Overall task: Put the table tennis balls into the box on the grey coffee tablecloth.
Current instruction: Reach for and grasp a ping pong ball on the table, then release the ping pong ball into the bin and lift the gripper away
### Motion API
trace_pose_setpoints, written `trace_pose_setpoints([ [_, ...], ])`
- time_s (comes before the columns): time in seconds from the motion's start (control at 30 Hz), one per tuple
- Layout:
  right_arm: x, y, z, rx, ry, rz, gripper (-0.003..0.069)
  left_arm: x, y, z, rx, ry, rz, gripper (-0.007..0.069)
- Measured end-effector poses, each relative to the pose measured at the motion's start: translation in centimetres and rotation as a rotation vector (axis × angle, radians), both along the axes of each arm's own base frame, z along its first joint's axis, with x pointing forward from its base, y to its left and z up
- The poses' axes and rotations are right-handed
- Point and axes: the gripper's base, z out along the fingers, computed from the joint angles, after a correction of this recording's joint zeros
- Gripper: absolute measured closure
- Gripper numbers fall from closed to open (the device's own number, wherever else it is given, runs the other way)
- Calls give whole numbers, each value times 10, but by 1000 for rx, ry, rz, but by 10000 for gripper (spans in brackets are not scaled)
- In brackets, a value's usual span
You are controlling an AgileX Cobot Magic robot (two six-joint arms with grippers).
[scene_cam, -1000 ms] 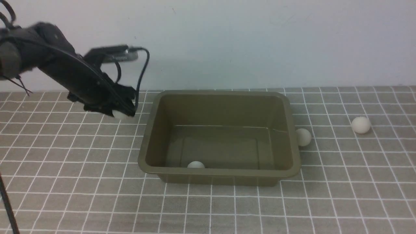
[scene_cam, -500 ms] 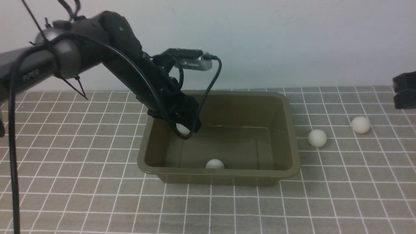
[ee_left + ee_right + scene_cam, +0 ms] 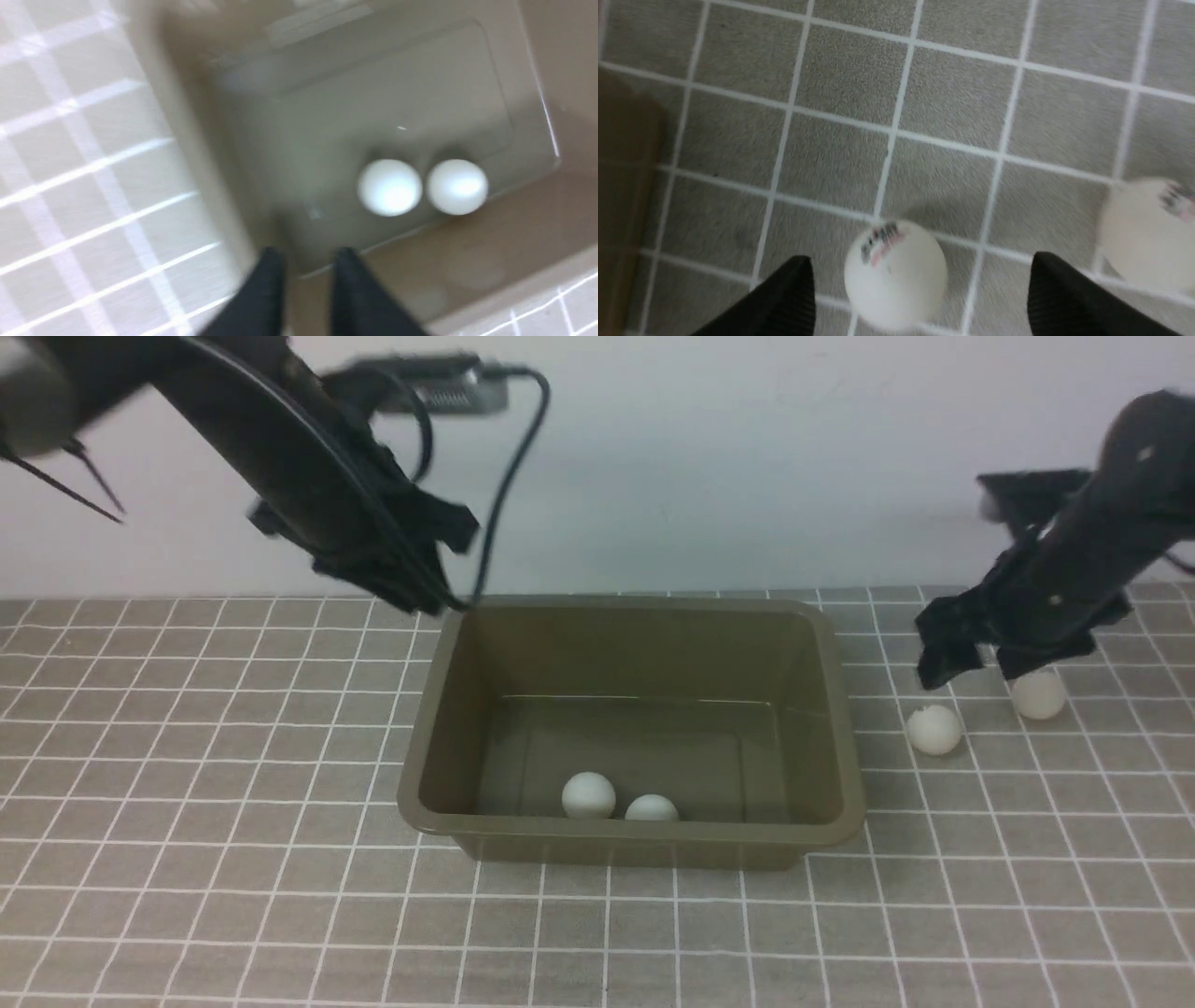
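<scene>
On the grey coffee tablecloth (image 3: 280, 915), nearest the camera, sat the olive-green box (image 3: 644, 829). Its front wall hid the lower part of two table tennis balls lying side by side against it inside: the first ball (image 3: 589, 795) to the left, the second ball (image 3: 651, 807) sunk lower behind the rim.

To the right of the box and clear of it, the third ball (image 3: 934, 729) rested on the cloth. The fourth ball (image 3: 1038, 694) lay a little further right and back. Above them hung the right gripper (image 3: 976, 670) with its fingers spread wide. In the wrist view they straddled the third ball without touching it, and nothing was held.

Further back, over the box's far left corner, the left gripper (image 3: 425, 597) was blurred. Its wrist view showed the fingers drawn almost together — only a thin gap, nothing in it. A black cable (image 3: 509, 495) drooped from the wrist camera (image 3: 448, 392) toward the far rim, in front of the pale wall (image 3: 747, 457).
</scene>
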Motion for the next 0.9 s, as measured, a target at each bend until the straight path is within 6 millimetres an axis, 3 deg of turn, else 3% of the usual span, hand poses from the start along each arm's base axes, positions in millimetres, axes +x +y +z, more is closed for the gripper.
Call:
trace_pose_setpoints([
  [0.1,11,10,-26,0,57,10,96,-28,8,37,-7,-87,25,621],
  [0.17,15,13,-40,-6,89,-10,130,-58,14,63,-28,-147,37,629],
  [0.27,18,11,-49,-35,109,-22,236,-94,22,81,-40,-188,40,629],
  [0.3,19,10,-47,-48,109,-19,316,-110,25,86,-42,-203,39,629],
  [0.37,19,9,-43,-56,131,-15,314,-129,29,92,-46,-224,41,629],
  [0.5,16,10,-9,-47,154,-13,309,-165,37,97,-55,-262,41,629],
  [0.57,7,18,42,21,71,-14,309,-181,40,91,-55,-258,44,629],
  [0.6,6,19,46,29,63,-13,309,-183,40,91,-56,-257,45,629],
  [0.7,-19,52,112,159,-59,47,309,-205,44,76,-74,-255,55,629],
  [0.8,-30,83,122,182,-79,132,309,-219,46,63,-94,-259,63,629],
  [0.9,-32,111,109,170,-62,209,309,-227,47,53,-104,-256,67,629],
])
